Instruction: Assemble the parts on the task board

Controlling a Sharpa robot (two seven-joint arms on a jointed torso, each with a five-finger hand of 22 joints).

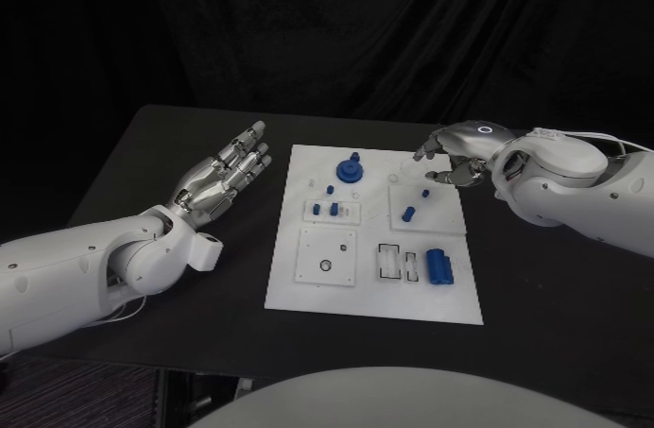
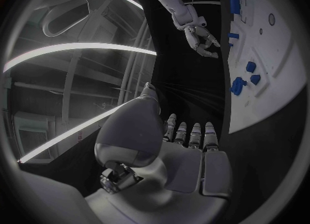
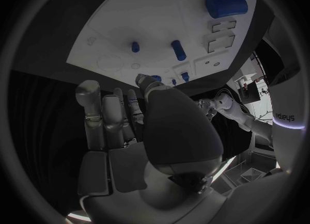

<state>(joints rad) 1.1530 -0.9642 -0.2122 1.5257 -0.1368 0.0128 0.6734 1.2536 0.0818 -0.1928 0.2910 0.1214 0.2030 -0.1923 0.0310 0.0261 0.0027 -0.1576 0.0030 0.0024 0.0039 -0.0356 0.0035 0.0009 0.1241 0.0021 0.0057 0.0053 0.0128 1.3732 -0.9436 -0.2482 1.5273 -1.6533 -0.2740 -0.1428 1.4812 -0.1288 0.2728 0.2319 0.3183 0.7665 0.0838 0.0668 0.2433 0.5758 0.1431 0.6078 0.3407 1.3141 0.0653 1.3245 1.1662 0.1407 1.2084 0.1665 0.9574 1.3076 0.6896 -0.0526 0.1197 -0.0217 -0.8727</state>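
Several blue parts (image 1: 438,265) sit on the white task board (image 1: 376,300), mid-surface (image 1: 150,145) between both arms. Left robot hand (image 1: 225,174) hovers beside the board's left edge, flat, fingers apart, holding nothing. Right robot hand (image 1: 456,154) hangs over the board's far right corner, fingers curled downward, apparently empty.

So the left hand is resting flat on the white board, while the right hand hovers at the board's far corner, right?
Not quite: the left hand is off the task board, open beside it over the black table, as the head view shows. The right hand is at the far corner.
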